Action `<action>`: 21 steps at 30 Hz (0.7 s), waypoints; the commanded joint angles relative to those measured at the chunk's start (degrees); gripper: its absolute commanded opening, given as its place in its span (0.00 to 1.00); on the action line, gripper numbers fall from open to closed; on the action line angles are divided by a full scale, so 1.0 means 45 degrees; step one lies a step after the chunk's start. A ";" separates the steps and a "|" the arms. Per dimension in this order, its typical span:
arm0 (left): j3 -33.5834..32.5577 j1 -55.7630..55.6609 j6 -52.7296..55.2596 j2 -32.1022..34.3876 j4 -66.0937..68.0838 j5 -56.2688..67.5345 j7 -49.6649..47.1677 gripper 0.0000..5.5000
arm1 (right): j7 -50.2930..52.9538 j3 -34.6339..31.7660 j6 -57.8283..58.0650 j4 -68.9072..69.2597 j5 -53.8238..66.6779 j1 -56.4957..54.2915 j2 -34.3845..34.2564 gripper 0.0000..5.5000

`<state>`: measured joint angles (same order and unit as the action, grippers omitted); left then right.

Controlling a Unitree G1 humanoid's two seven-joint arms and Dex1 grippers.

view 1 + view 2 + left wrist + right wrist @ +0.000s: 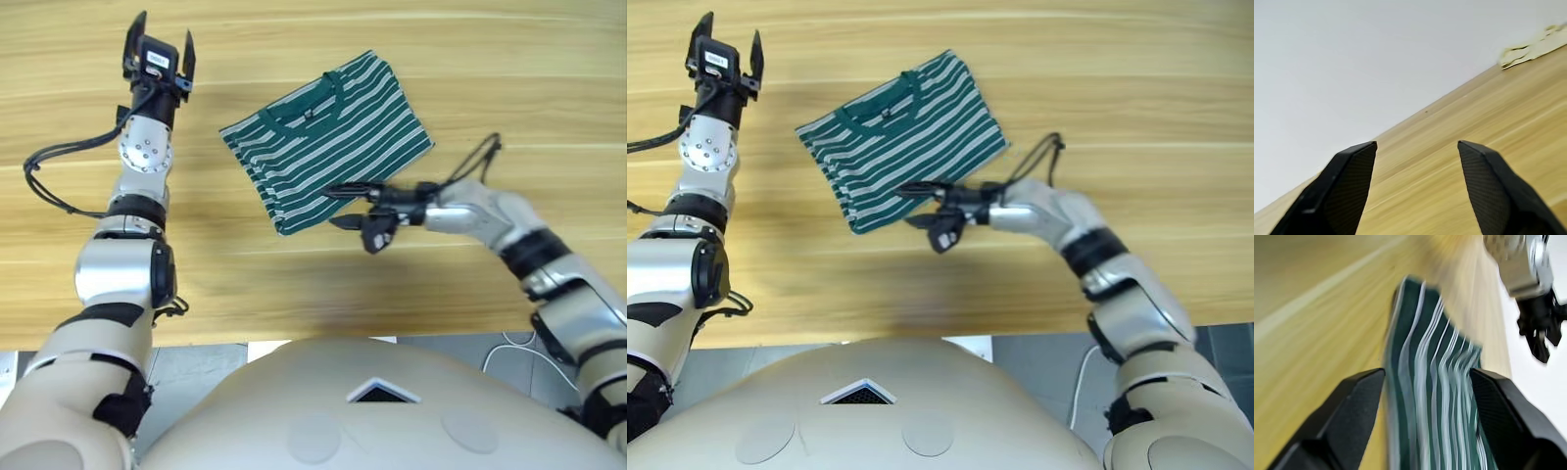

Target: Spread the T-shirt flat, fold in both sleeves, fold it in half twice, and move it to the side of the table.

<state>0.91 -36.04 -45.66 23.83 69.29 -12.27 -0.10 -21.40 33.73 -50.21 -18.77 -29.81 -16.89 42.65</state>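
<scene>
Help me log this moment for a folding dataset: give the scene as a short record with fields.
garment: green, white-striped T-shirt, folded into a compact rectangle, collar showing on top
surface: wooden table; shirt lies flat on it, askew
left end effector: open, empty, off to the shirt's left, apart from it
right end effector: open, at the shirt's near edge, fabric between its fingers in the right wrist view; contact cannot be told
task stage: folds look done; shirt not yet at the table's side
</scene>
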 commanded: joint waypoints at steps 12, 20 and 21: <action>0.6391 -0.1505 -0.0249 0.0806 -0.0329 -0.7347 -0.0319 0.56 | 0.1781 -0.5100 0.3129 0.2465 0.0344 0.2347 0.0813 0.59; 0.6617 0.0079 0.0074 0.2324 -0.0892 -0.7302 -0.1002 0.56 | 0.1781 -0.4923 0.3074 0.2303 -0.0354 0.2511 0.0561 0.59; 0.6659 0.0703 -0.0219 0.2514 -0.1511 -0.7142 -0.0669 0.56 | 0.1797 -0.4848 0.3089 0.2259 -0.0499 0.2443 0.0504 0.59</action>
<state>29.65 -37.12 -45.07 33.45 65.66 -44.54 -6.22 -13.09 11.42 -36.41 -8.68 -31.01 -5.46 45.50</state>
